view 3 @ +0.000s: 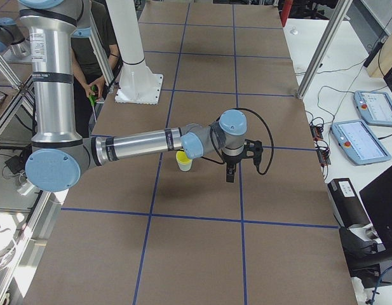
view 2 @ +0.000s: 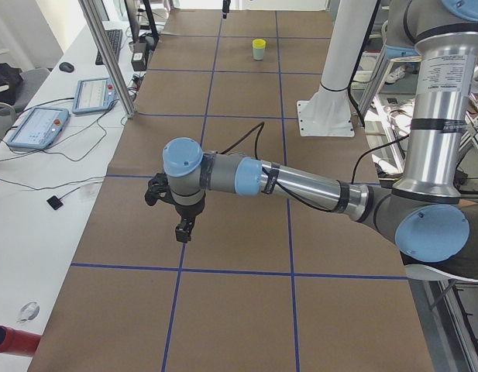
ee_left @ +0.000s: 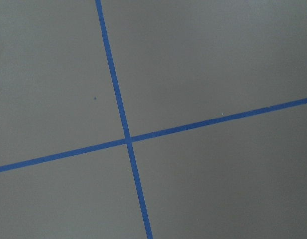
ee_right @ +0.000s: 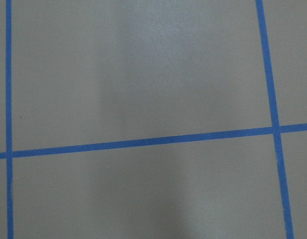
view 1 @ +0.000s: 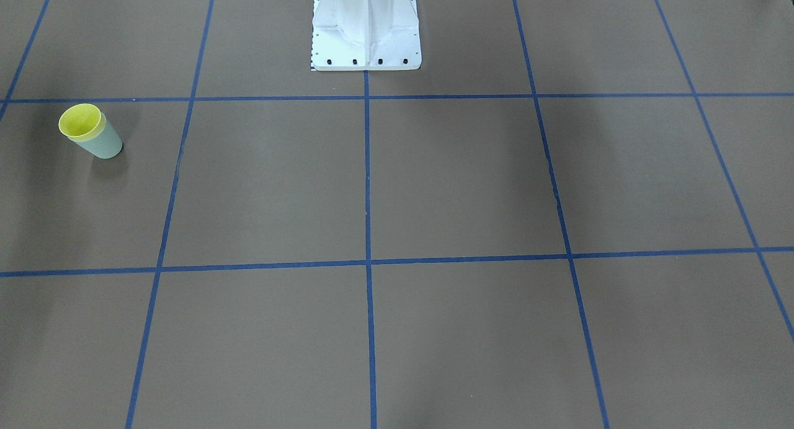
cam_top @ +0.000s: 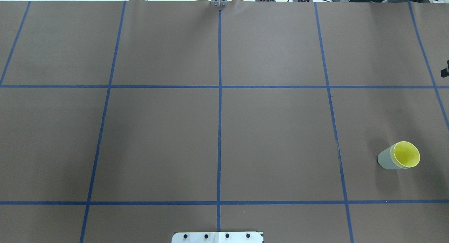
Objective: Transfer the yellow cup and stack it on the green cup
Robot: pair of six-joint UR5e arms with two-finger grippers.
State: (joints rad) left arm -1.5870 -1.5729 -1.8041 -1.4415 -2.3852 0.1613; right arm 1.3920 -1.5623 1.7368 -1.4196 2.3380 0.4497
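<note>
- Already nested: smooth tapered yellow cup (cam_top: pixel 407 154) inside pale green cup (cam_top: pixel 385 161), upright on matte brown table (cam_top: pixel 273 137), robot's right side.
- Left jaws and right jaws are spread.

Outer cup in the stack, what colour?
The outer cup is pale mint green, yellow cup nested inside; clearest in overhead exterior view.

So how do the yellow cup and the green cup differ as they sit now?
Colour: the yellow cup is bright yellow, the green cup pale mint. Place: the yellow cup is nested inside the green cup, which is the one standing on the table. Showing: only the yellow cup's rim band and inside are visible, while the green cup shows its outer wall. Both are upright, tapered, plain and handle-free.
</note>
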